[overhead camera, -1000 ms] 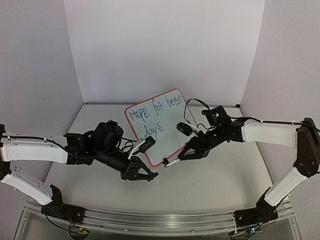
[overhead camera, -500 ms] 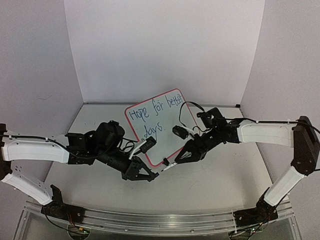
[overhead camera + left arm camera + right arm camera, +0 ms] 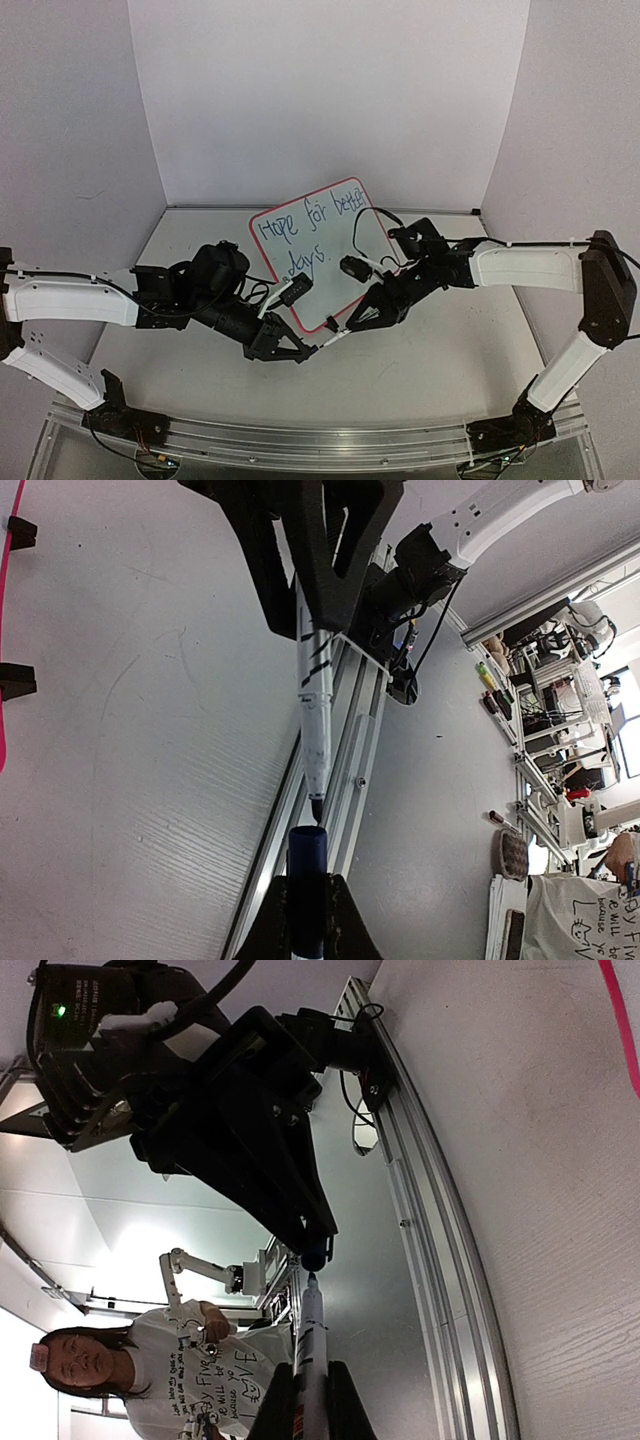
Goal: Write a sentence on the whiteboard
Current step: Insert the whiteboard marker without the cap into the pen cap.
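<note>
The whiteboard point(image 3: 335, 262) stands tilted at the table's middle, with a red-pink frame. The sentence point(image 3: 305, 232) in blue reads "Hope for better days." in two lines. My right gripper point(image 3: 360, 321) is shut on a white marker point(image 3: 336, 332) in front of the board. The marker's tip points at my left gripper point(image 3: 304, 350). In the left wrist view my left gripper point(image 3: 307, 890) is shut on a dark blue cap point(image 3: 307, 848), and the marker point(image 3: 315, 710) tip touches the cap's open mouth. In the right wrist view my right gripper point(image 3: 311, 1375) holds the marker point(image 3: 311, 1345) against the cap point(image 3: 315, 1257).
The board's pink edge point(image 3: 8, 600) and two black clip feet point(image 3: 18, 530) show at the left of the left wrist view. An aluminium rail point(image 3: 300, 440) runs along the table's near edge. White walls close in the back and sides.
My right gripper has moved left and a little down with the marker, bringing its tip to the cap. My left gripper has stayed still.
</note>
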{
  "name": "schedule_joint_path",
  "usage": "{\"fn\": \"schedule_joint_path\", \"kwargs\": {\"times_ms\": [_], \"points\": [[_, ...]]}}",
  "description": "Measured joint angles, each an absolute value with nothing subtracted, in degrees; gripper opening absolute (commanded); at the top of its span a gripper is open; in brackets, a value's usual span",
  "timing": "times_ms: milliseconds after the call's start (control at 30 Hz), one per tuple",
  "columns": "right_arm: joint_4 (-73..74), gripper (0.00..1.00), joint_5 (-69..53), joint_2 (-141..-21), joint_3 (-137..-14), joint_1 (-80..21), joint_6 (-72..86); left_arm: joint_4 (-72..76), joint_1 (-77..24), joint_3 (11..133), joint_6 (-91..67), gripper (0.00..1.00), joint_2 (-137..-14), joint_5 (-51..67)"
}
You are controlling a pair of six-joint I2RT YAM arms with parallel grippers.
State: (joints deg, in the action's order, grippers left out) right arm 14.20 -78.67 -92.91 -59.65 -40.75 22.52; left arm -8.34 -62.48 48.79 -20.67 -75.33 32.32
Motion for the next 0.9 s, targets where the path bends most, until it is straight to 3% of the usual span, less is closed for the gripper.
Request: {"fn": "schedule_joint_path", "kwargs": {"times_ms": [900], "points": [[13.93,0.00,-76.78,-94.59,-61.92,-43.43,22.25,-10.00,-62.52,50.68,-20.84,0.00,-76.28,32.29]]}}
